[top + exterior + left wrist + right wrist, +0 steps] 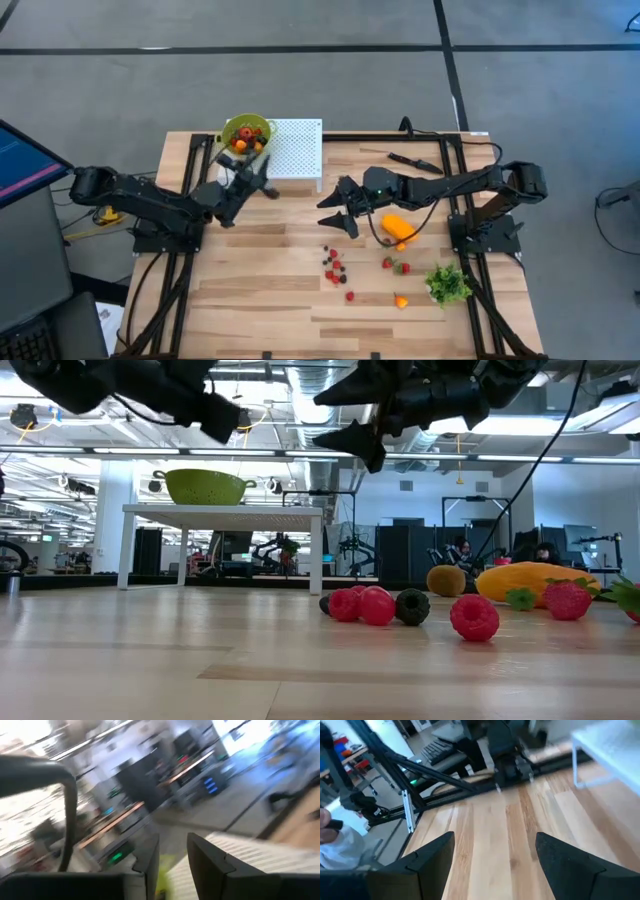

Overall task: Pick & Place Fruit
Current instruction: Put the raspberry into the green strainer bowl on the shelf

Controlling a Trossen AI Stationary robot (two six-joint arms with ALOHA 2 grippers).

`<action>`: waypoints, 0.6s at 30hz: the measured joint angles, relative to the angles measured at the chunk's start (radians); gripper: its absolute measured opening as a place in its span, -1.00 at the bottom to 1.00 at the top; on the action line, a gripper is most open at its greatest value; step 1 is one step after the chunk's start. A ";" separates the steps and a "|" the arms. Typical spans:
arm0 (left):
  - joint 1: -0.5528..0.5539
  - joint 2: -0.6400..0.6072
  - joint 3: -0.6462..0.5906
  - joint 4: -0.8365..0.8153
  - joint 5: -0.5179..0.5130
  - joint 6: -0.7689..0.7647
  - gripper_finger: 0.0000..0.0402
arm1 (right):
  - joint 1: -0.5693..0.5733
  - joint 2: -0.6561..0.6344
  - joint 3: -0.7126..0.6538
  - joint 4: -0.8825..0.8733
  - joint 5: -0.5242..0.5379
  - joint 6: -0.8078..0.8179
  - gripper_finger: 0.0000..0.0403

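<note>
On the wooden worktop [260, 260], lower right: one elongated orange fruit [398, 227], roughly ten small red and dark berries [335, 268] (no legible writing). Left claw [262, 172] narrowly parted, empty; right claw [338, 211] wide, empty.

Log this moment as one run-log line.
left gripper: by green colander, nothing held | right gripper: open, above table | berries: on table

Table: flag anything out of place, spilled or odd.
Nothing looks damaged or spilled. Berries lie scattered loose on the table, with the orange fruit and greens to their right. The green colander, already holding fruit, sits on the white stand at the table's far edge.
</note>
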 joint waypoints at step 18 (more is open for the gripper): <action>-0.268 0.000 0.000 -0.209 0.878 -0.419 -0.53 | 0.343 0.000 0.141 -0.261 0.374 -0.335 0.36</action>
